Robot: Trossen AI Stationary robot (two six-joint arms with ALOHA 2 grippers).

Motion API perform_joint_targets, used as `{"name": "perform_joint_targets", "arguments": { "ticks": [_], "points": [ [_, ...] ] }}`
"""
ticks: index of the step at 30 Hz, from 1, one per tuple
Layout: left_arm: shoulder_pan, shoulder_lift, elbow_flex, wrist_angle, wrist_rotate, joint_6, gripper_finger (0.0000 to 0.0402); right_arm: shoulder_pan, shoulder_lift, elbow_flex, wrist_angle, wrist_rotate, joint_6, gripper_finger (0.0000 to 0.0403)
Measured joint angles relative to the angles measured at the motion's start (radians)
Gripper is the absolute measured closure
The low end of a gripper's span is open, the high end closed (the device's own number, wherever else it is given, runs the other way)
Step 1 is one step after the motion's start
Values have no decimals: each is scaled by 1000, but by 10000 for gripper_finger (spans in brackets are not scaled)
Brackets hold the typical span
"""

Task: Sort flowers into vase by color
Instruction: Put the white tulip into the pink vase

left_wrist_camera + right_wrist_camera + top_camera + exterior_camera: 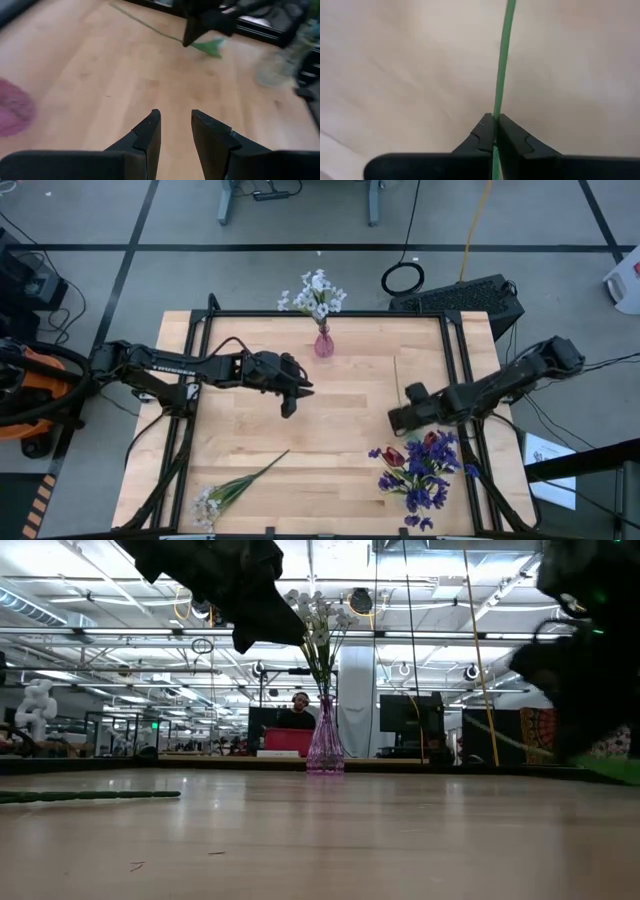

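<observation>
No text, label, brand, number or sign can be read in any of the views. A white sheet of paper [547, 452] is seen lying on the floor just beside the table [330, 420], past its right edge, but whatever is printed on it cannot be made out. Screens in the room behind the pink vase [325, 748] are seen in the low view, and nothing on them can be read.

Two vases [323, 343], two grippers, three flower clusters.
</observation>
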Motion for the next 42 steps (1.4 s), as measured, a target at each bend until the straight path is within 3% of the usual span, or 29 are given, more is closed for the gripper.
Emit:
{"name": "perform_joint_targets", "arguments": {
  "ticks": [4,10,17,26,33,42],
  "points": [
    [0,0,0,1,-67,67,288,-88,-58,0,122,129,-126,401],
    [-4,0,0,3,-108,198,288,-233,-136,1,373,195,-320,402],
    [-64,0,33,8,-194,443,289,-334,-178,1,639,70,-373,402],
    [-183,0,178,10,-439,1018,289,-376,-174,1,820,18,-295,403],
    [-219,59,293,8,-443,1509,289,-375,-112,2,1105,-85,-288,403],
    [-219,227,468,4,-443,1794,289,-340,-43,69,1169,-154,-266,402]
  ]
}}
